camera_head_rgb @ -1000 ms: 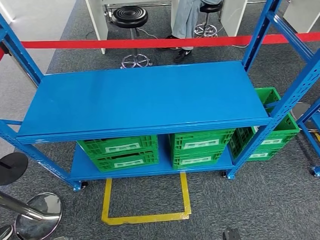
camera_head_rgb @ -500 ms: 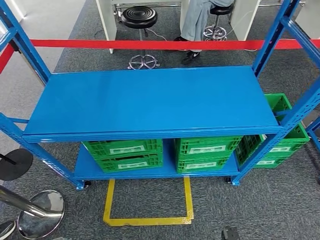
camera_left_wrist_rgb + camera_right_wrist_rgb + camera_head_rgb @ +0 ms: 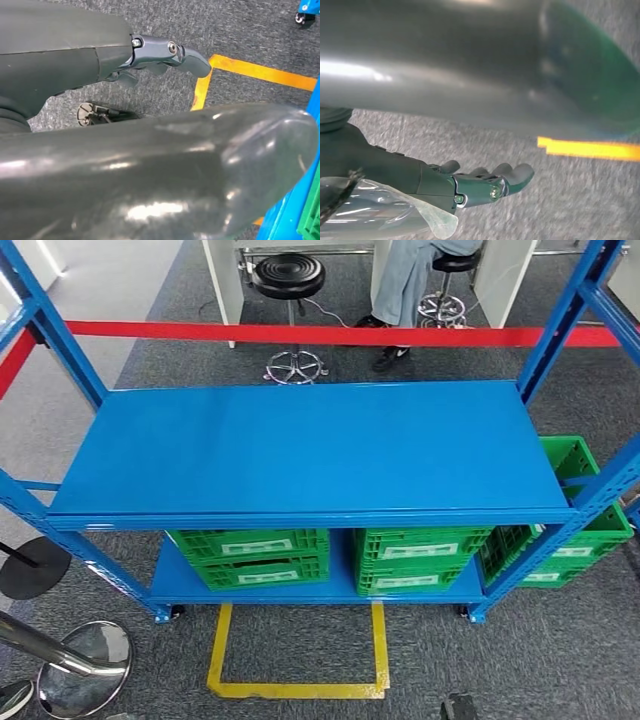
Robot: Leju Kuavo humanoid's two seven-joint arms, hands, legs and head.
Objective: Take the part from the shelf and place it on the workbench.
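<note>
A blue metal shelf (image 3: 317, 450) stands straight ahead in the head view, and its top board is a plain blue surface. Its bottom board carries two stacks of green crates (image 3: 253, 555) (image 3: 419, 555). My left hand (image 3: 166, 50) hangs over grey carpet with its fingers stretched out, holding nothing. My right hand (image 3: 482, 185) also hangs over the carpet, fingers straight and apart from the thumb. A clear plastic film (image 3: 395, 210) shows beside the right hand near the wrist; I cannot tell what it is.
More green crates (image 3: 581, 520) sit beside the shelf's right post. A yellow floor outline (image 3: 302, 685) lies in front of the shelf. Round stanchion bases (image 3: 83, 670) stand at the lower left. Behind the shelf run a red barrier tape (image 3: 302, 335), a black stool (image 3: 289, 280) and a seated person (image 3: 411, 280).
The whole head view has shifted: the shelf now sits lower, further right and slightly larger, so the camera moved. Nothing on the shelf changed.
</note>
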